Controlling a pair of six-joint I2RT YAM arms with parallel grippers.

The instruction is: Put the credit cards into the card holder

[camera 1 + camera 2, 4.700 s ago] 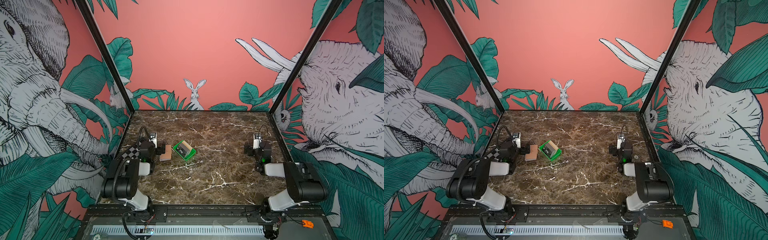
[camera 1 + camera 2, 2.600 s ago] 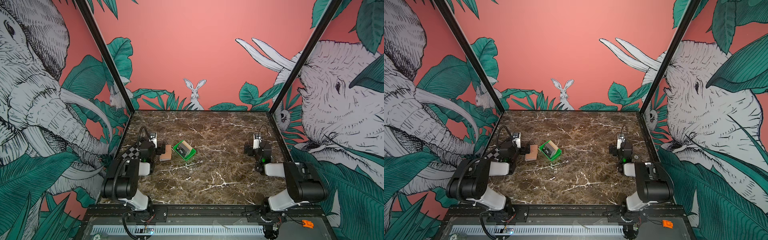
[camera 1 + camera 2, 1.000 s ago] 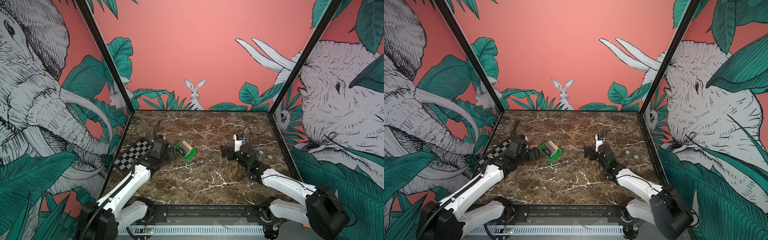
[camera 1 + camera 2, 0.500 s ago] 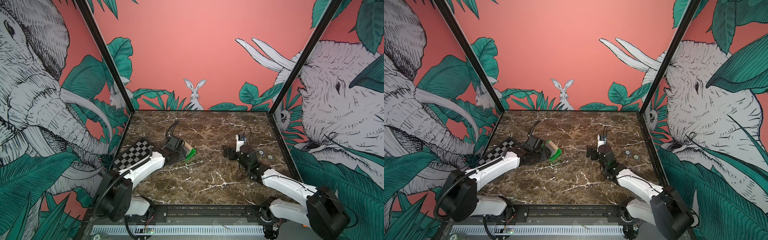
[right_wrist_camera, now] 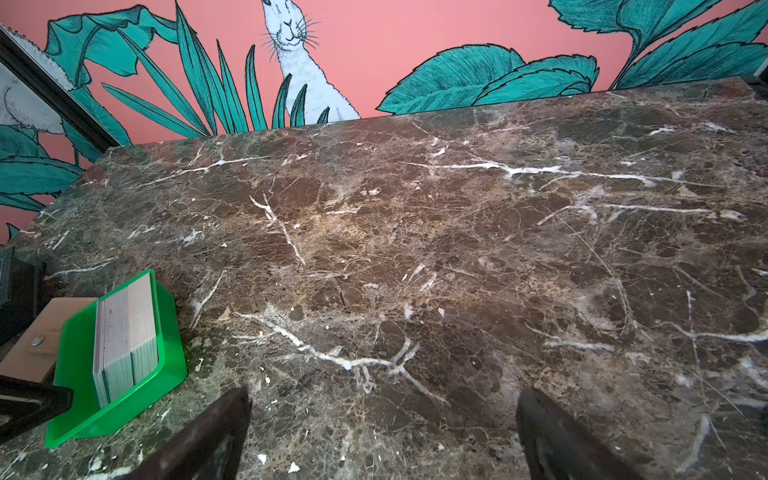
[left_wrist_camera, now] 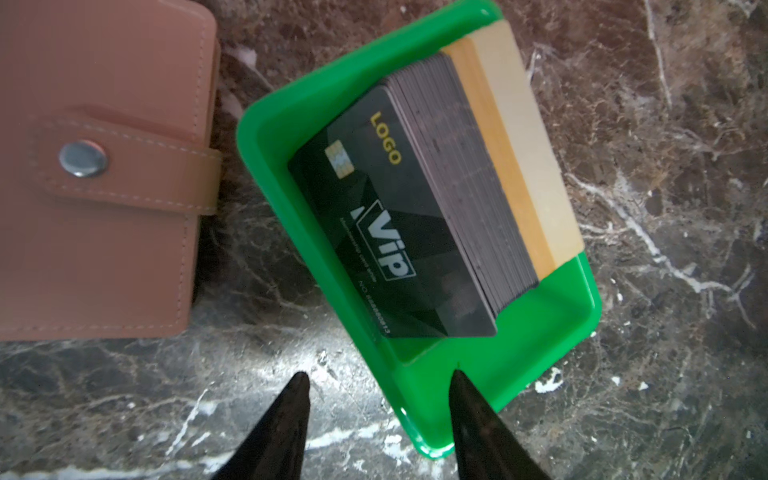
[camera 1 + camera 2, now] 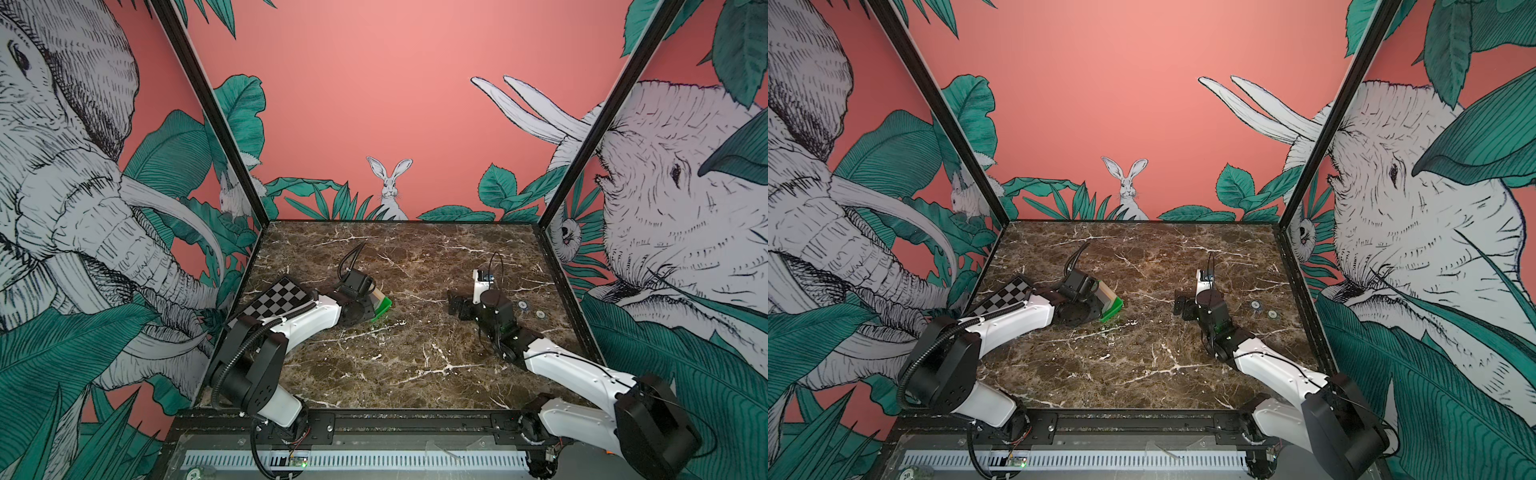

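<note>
The credit cards (image 6: 390, 232) stand as a leaning stack in a green tray (image 6: 266, 137). A black "VIP" card faces outward, with grey and tan cards behind it. The closed tan card holder (image 6: 104, 166) lies beside the tray, its snap strap facing up. My left gripper (image 6: 378, 375) hovers open over the tray's near corner, one finger above the rim and the other above the marble, holding nothing. In both top views the left arm hides the card holder, while the tray (image 7: 384, 305) and cards (image 7: 1105, 293) still show. My right gripper (image 5: 382, 395) is wide open and empty over bare marble, right of the tray (image 5: 166, 332).
A black-and-white checkerboard (image 7: 278, 299) lies at the table's left edge behind the left arm. Two small round discs (image 7: 522, 305) sit on the marble near the right edge. Walls close in the table on three sides.
My left arm has swung from beside the checkerboard to above the tray, and its jaws have narrowed. The right arm has moved left and higher, still wide open.
</note>
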